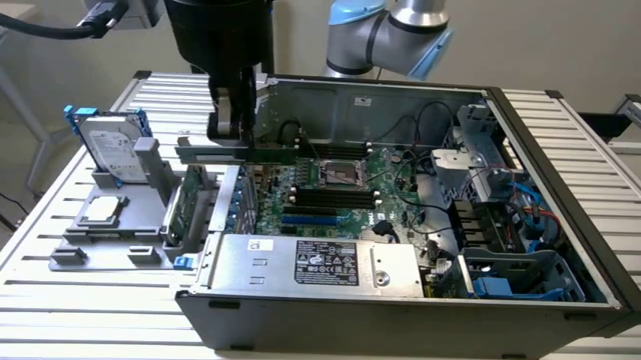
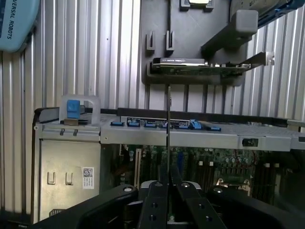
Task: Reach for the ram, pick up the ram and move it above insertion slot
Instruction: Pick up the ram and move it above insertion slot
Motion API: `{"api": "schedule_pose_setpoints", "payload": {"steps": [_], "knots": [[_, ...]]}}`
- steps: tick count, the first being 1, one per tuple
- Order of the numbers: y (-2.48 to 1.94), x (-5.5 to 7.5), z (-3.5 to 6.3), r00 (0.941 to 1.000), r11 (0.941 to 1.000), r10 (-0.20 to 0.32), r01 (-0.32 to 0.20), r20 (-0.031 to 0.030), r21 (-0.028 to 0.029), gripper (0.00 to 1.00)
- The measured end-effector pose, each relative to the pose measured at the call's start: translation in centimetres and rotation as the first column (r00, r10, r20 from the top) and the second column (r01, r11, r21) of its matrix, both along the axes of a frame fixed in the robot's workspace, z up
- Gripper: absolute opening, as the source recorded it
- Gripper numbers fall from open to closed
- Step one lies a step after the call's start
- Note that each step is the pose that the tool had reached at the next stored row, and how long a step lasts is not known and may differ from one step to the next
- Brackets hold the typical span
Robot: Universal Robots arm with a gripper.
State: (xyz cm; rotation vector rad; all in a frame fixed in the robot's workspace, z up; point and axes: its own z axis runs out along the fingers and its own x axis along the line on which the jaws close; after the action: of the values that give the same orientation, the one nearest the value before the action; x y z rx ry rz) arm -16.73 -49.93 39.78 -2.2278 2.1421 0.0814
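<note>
In the exterior view, the gripper (image 1: 231, 127) hung at the open computer case's (image 1: 401, 300) wall on the exterior view's left, clamped on the ram (image 1: 239, 154), which it held level in the air above the motherboard (image 1: 341, 187). The black memory slots (image 1: 335, 199) lay below and toward the exterior view's right of the stick. A grey fixture tray (image 1: 110, 225) outside the case carried a silver hard drive (image 1: 112, 146) and a green expansion card (image 1: 185, 214). In the wrist view, the fingers (image 2: 157, 202) were pressed together on the ram (image 2: 167, 129), seen edge-on as a thin line over the case edge, with the expansion card (image 2: 200, 66) beyond it.
</note>
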Motion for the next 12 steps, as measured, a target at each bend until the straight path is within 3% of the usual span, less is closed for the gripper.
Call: {"api": "schedule_pose_setpoints", "payload": {"steps": [6, 12], "knots": [[0.83, 2.6, -0.18, 1.0000, 1.0000, 0.000, 0.000, 0.0000, 0.0000, 0.13], [2.50, 4.5, -0.46, 1.0000, 1.0000, 0.000, 0.000, 0.0001, 0.0001, 0.13]]}}
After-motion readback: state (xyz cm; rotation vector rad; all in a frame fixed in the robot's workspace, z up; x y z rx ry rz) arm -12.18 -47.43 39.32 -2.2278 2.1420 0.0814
